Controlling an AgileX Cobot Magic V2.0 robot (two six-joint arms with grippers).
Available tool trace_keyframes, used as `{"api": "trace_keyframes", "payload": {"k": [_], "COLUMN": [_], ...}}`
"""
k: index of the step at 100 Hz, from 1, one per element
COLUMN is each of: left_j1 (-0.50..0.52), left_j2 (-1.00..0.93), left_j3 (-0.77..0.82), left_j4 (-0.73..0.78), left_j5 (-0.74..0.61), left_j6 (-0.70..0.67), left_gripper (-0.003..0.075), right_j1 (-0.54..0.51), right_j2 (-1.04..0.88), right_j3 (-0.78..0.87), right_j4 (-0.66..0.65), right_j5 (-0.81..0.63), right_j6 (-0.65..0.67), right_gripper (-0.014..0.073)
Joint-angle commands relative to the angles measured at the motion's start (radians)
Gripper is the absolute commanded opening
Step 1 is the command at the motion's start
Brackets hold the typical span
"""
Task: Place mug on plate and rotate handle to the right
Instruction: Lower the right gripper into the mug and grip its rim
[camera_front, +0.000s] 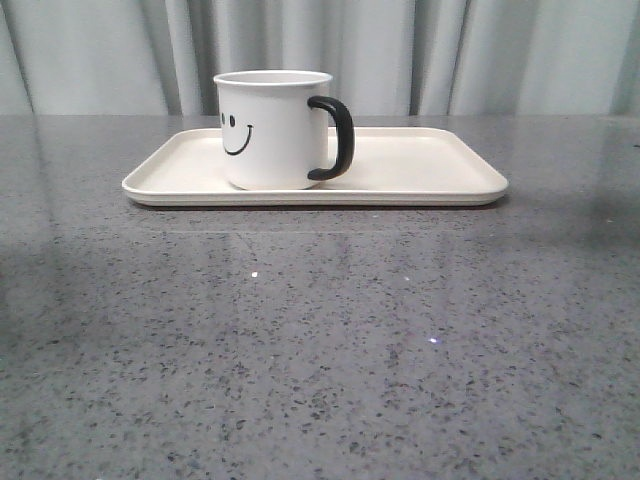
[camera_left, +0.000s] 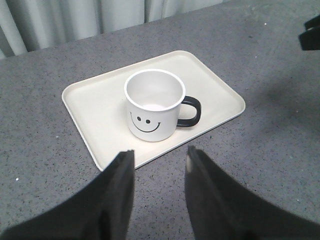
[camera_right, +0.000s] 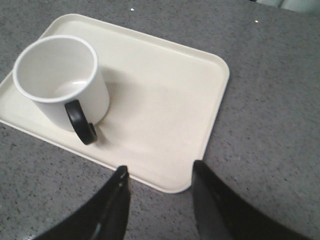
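Left pincer (camera_left: 157, 162): released, fingers (camera_left: 117, 195) spread with bare worktop showing in the gap, nothing gripped. It hangs over the worktop (camera_left: 280, 150) just off the plate's near long edge, clear of the mug.

Right pincer (camera_right: 157, 177): also released, fingers (camera_right: 212, 200) apart, empty. It is held high, short of the plate and off to its right, pointing toward the plate's right-hand corner, the rim showing between the fingers, no contact visible.

Neither pincer shows in the front view.

Mug (camera_front: 272, 128): upright on the plate (camera_front: 430, 170), in its left half, base flat on the plate floor, inside the rim. Empty as far as the wrist views show. Smiley faces front-left, toward the left pincer.

Handle (camera_front: 337, 138): black loop, points to the robot's right, roughly along the plate's long axis, over the plate floor.

Plate: lies flat on the grey speckled worktop, long side across the front view, right half bare. Grey curtain (camera_front: 400, 50) behind the worktop.
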Motion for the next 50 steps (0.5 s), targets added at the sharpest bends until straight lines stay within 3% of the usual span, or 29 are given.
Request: {"api": "trace_keyframes", "payload": {"k": [1,50], "left_j1": [-0.003,-0.003], "left_j2": [-0.022,-0.025], "left_j3": [-0.025,-0.025], "left_j4": [-0.028,-0.049], "left_j5": [-0.076,-0.071], "left_j6": [-0.011,-0.011], "left_gripper": [0.0240,0.0240], "right_j1": [0.017,0.075], "right_j2": [0.055,0.495], "right_j3": [-0.124,-0.654], "right_j4": [0.020,0.054], "right_j5": [-0.013,0.260], "right_j6": [-0.010,0.043], "right_gripper": [0.0369,0.0370]}}
